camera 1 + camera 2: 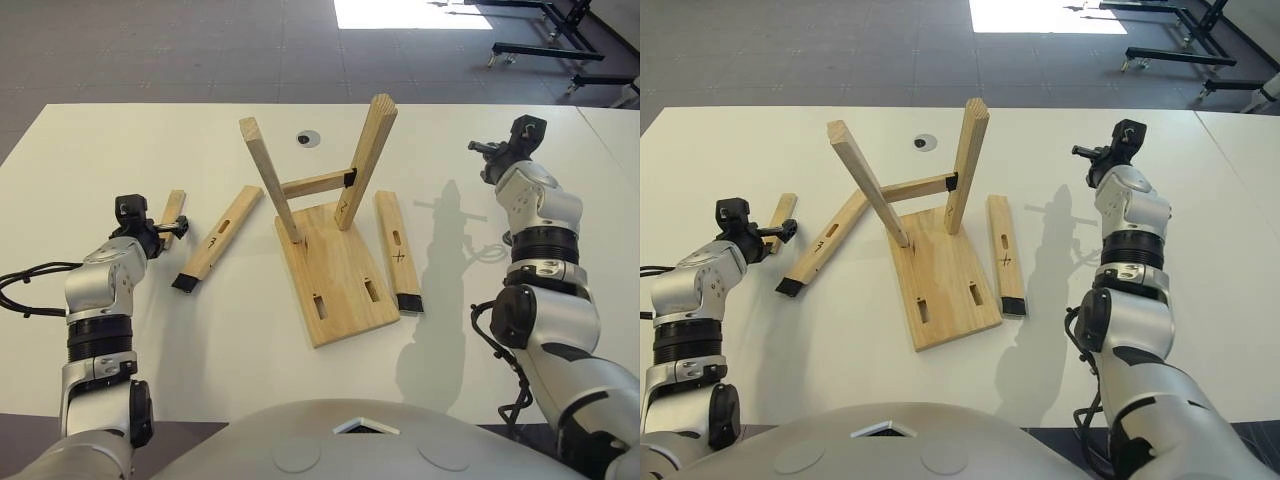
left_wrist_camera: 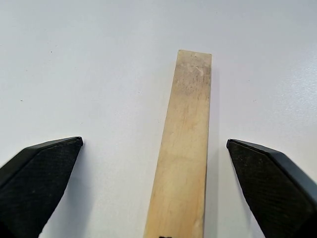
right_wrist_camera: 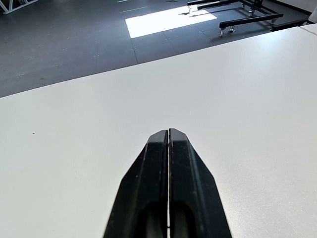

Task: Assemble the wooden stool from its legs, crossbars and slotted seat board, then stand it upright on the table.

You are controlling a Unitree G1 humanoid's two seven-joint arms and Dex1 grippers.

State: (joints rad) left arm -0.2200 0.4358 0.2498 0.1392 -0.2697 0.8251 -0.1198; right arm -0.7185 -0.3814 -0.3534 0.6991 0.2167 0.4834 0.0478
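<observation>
**A:** What is seen nearest on the table point(image 1: 120, 330)?

**B:** The slotted seat board point(image 1: 340, 300) is laid flat, and two slots at its near end are left unfilled.

**A:** And beside the seat board?

**B:** Just to its right, a cross-marked loose leg point(image 1: 398, 250) is laid flat. To its left, a second loose leg point(image 1: 218, 238) is laid at a slant. Farther left of the board, a short crossbar point(image 2: 185, 148) is straddled by the left gripper point(image 2: 153, 143). Its fingers are spread wide on either side, and the wood is not touched.

**A:** At the board's far end?

**B:** The left standing leg point(image 1: 270, 180) and the right standing leg point(image 1: 365, 160) are set into it. Both are tilted and are joined by a mounted crossbar point(image 1: 315, 184).

**A:** Farther off?

**B:** Right of the board's far end, the right gripper point(image 3: 168, 134) is held above the table, fingers pressed together, with nothing gripped. Beyond the board, a round grommet point(image 1: 308, 139) is set into the table.
</observation>
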